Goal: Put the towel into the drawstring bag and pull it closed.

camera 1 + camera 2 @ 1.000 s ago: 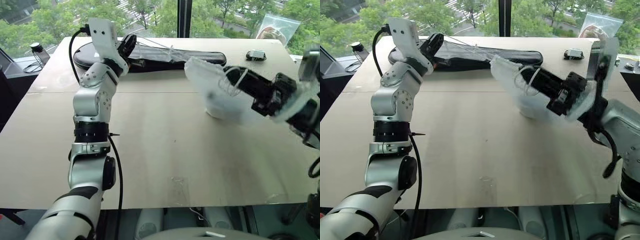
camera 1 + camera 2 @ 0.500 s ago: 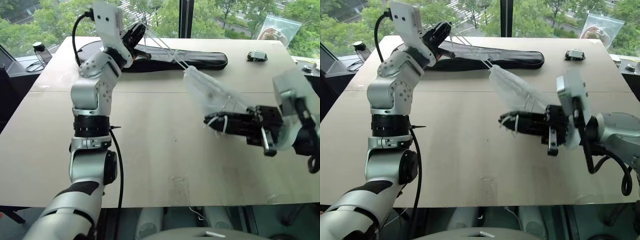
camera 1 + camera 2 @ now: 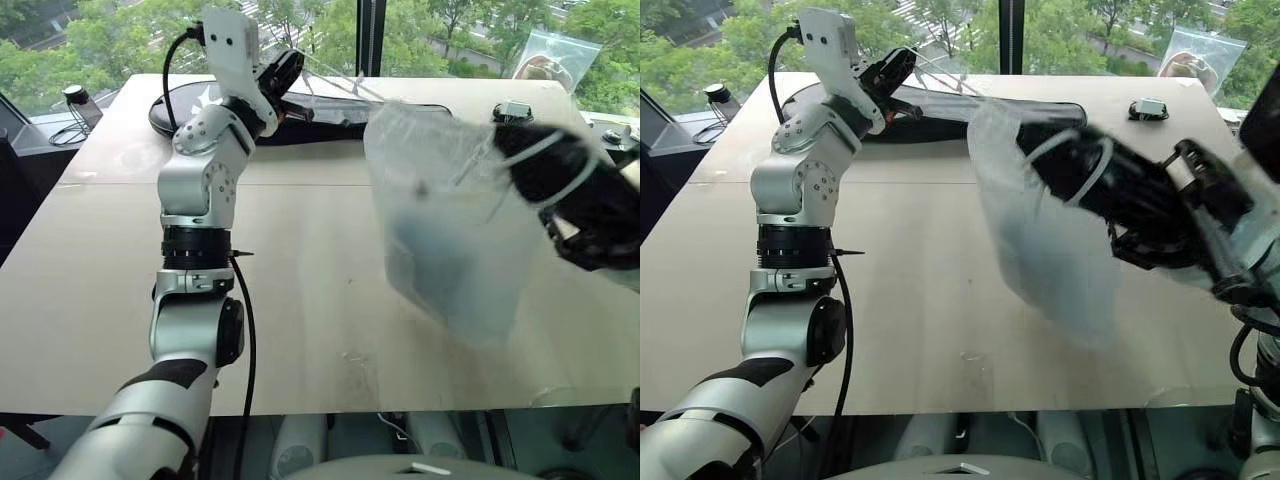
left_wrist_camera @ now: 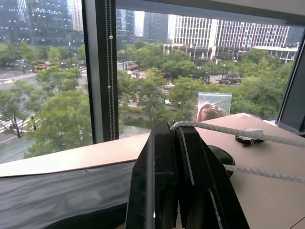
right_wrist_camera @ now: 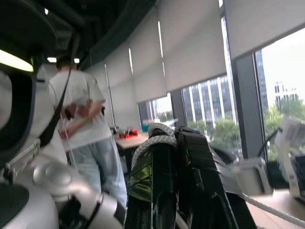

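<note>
Head stereo pair overlooks table (image 3: 300,330); wrist cameras face windows (close-up).

The left arm (image 3: 195,215) is being shown as silver-grey segmented housings dotted with small screw holes, joined by black ribbed rings, with a black cable (image 3: 243,340) trailing alongside and black fingers (image 3: 281,72).

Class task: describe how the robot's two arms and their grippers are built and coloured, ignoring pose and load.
The left arm is silver-grey rounded segments with black joint rings, a dotted wrist housing, a white camera block and a black cable alongside. The left gripper has two flat black fingers. The right gripper is black too, on a grey arm.
</note>
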`<state>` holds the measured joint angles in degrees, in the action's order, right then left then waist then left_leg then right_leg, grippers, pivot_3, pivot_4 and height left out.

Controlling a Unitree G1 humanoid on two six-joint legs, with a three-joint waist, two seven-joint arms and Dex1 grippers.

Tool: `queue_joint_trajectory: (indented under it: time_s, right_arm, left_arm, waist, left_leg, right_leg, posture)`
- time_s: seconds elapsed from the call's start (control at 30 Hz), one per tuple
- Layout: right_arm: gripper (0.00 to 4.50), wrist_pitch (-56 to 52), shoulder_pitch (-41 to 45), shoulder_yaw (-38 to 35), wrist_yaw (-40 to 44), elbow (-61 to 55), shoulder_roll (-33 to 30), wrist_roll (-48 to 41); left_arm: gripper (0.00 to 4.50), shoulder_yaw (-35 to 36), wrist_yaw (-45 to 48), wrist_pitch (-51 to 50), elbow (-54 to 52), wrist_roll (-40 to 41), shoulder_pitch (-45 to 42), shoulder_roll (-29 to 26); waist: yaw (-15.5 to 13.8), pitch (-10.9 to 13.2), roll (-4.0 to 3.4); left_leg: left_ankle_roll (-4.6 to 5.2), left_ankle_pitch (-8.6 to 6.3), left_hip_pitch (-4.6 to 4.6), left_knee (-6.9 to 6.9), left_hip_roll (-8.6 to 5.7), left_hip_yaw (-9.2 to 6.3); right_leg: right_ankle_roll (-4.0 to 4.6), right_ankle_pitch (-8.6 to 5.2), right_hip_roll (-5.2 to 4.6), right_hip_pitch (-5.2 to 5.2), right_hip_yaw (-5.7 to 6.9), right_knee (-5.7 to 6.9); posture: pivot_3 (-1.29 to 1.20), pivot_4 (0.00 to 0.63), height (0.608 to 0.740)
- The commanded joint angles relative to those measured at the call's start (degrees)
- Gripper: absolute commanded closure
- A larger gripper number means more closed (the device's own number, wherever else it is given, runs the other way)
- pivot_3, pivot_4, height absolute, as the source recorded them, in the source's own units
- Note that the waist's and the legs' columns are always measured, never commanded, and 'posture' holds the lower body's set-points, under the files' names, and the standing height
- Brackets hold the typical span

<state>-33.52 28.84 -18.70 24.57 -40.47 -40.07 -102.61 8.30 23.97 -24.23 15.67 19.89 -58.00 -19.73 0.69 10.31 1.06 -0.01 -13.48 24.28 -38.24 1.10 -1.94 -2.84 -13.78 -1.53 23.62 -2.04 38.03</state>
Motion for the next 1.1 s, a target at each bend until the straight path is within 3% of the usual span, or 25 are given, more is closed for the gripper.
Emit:
queue_joint_trajectory:
  time_s: [0.03, 0.17, 0.43, 0.57, 0.67, 0.8, 1.1]
  right_arm:
    - [4.50, 2.6, 2.2, 3.7, -2.0, 0.0, 3.4, 4.2]
    - [4.50, 3.6, 4.3, 8.1, -0.9, 1.0, 5.8, 17.5]
    - [4.50, 7.6, 7.2, 7.5, -6.2, 5.5, 15.4, 14.9]
    - [4.50, 6.7, 5.3, 4.8, -8.3, 6.1, 11.5, 21.1]
    - [4.50, 6.6, 3.6, -1.0, -11.2, 7.6, 4.9, 26.5]
    - [4.50, 6.5, 3.6, -3.6, -13.2, 9.2, 0.0, 31.8]
    - [4.50, 6.7, 4.3, -4.3, -25.6, 16.7, 2.8, 45.3]
  left_arm:
    - [4.44, -1.9, 1.8, -2.2, -6.1, 2.1, 0.1, 2.0]
    - [4.44, -3.4, 5.1, -7.0, -10.5, 4.6, 1.7, 2.4]
    - [4.44, -6.7, 7.5, -14.6, -18.6, 7.5, 8.0, 2.6]
    - [4.44, -1.0, 3.2, -9.8, -11.7, 4.6, 5.5, -0.3]
    - [4.44, 4.6, -1.6, -3.9, -4.0, 1.6, 1.9, -5.2]
    - [4.44, 7.5, -4.2, 2.7, 1.6, -1.0, -0.5, -9.0]
    - [4.44, 11.0, -10.1, 5.3, 2.4, -3.2, 3.4, -11.3]
  waist:
    - [0.0, 0.0, 0.00]
    - [0.0, 0.0, 0.00]
    - [0.2, 0.0, -0.05]
    - [0.1, 0.0, -0.05]
    - [0.1, 0.0, -0.05]
    - [0.1, 0.0, -0.05]
    - [0.0, 0.0, -0.01]
  left_leg:
    - [0.00, 0.00, 0.00, 0.00, 0.00, 0.00]
    - [0.00, 0.00, 0.01, -0.01, 0.00, 0.01]
    - [-0.01, 0.00, -0.10, 0.04, 0.07, 0.07]
    - [-0.01, 0.00, -0.10, 0.00, 0.04, 0.10]
    - [0.00, 0.00, -0.10, 0.02, 0.02, 0.10]
    - [0.00, 0.00, -0.08, 0.07, 0.03, 0.15]
    - [0.00, 0.00, -0.02, 0.02, -0.02, 0.16]
  right_leg:
    - [0.00, 0.00, 0.00, 0.00, 0.01, 0.00]
    - [0.00, 0.00, 0.00, 0.01, -0.01, 0.01]
    - [0.02, 0.00, 0.06, 0.03, -0.11, 0.10]
    - [0.01, 0.00, 0.04, 0.03, -0.13, 0.10]
    - [0.01, 0.00, 0.05, 0.04, -0.13, 0.10]
    - [0.01, 0.00, 0.04, 0.07, -0.17, 0.04]
    - [-0.01, 0.01, -0.06, 0.06, -0.16, 0.04]
  posture:
    - [0.00, 0.150, 0.740]
    - [0.00, 0.150, 0.740]
    - [0.00, 0.150, 0.740]
    - [0.00, 0.150, 0.740]
    - [0.00, 0.150, 0.740]
    - [0.00, 0.150, 0.740]
    - [0.00, 0.150, 0.740]
